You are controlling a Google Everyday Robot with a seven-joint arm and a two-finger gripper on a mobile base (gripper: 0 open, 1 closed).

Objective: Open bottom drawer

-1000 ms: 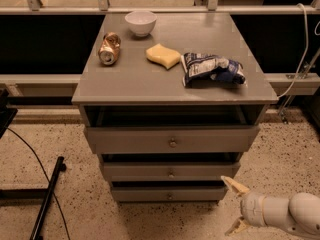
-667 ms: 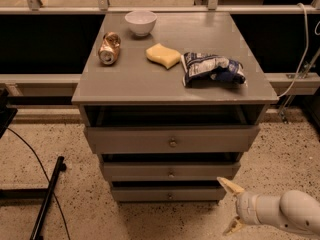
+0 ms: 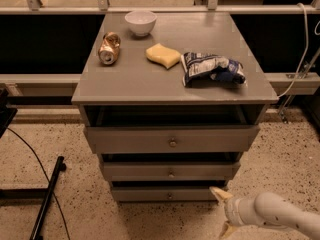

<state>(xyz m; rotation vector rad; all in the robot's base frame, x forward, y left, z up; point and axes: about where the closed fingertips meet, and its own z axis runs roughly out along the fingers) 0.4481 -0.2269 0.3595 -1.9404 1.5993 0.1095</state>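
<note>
Two fingers [image 3: 219, 193] of the gripper [image 3: 224, 212] are spread wide, holding nothing. The bottom drawer [image 3: 145, 194] is right by the top finger, its knob [image 3: 169, 196] farther left

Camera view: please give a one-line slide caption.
Open gripper at the right end of the bottom drawer, away from its knob.

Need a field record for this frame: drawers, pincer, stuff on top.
bottom drawer: slimmest front, centre knob untouched
other drawers: middle drawer, top drawer
pincer: low, off the bottom drawer's right end, fingers apart, holding nothing
cabinet top: white bowl, can on its side, yellow sponge, snack bag
floor, left: black cable
</note>
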